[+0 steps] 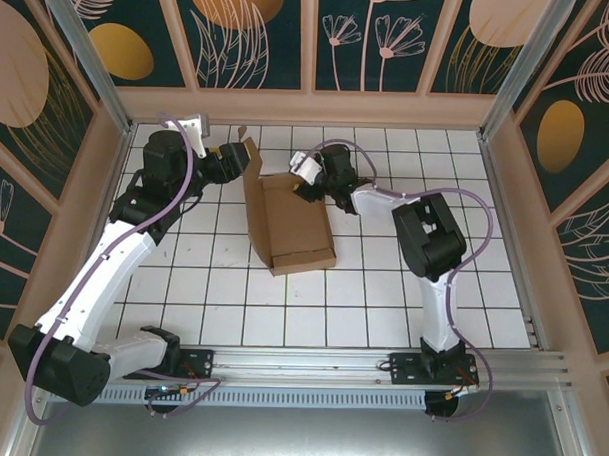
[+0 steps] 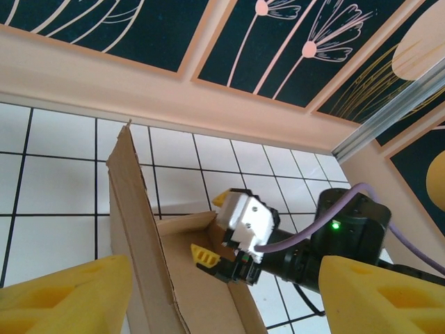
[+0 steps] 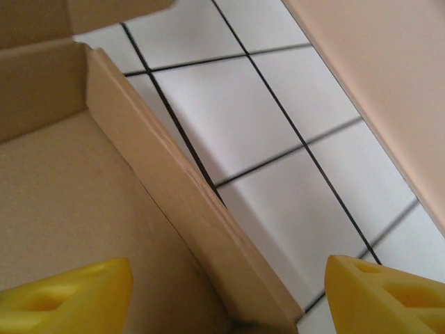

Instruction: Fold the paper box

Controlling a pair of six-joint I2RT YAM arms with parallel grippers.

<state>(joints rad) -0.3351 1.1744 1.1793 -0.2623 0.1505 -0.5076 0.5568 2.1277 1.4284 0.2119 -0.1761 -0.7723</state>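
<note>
Top camera first: the paper box [image 1: 296, 228] sits mid-desk [image 1: 402, 311], a bit toward the far side. It's a shallow tray already formed, with its lid flap [image 1: 253, 161] standing up along the left edge. My left gripper [image 1: 235, 166] is parked at the far end of that flap. My right gripper [image 1: 306, 180] is at the tray's far right corner. I read this as one arm minding the lid while the other works on the wall.

Left wrist cam: the flap rises upright between my yellow fingers [image 2: 62, 296]. The jaws are spread wide with clear room on both sides, so they straddle the cardboard rather than pinch it. My guess is the gripper sits there to catch or steer the lid, not to carry it. The other gripper is visible past the flap, reaching into the tray's far corner.

Right wrist cam: the jaws are apart here too. The tray's side wall [image 3: 188, 209] runs diagonally through the gap, with one finger over the box floor and the other over bare tile. Nothing is clamped. It looks lined up to squeeze that wall or tuck it, but I can't tell which.
</note>
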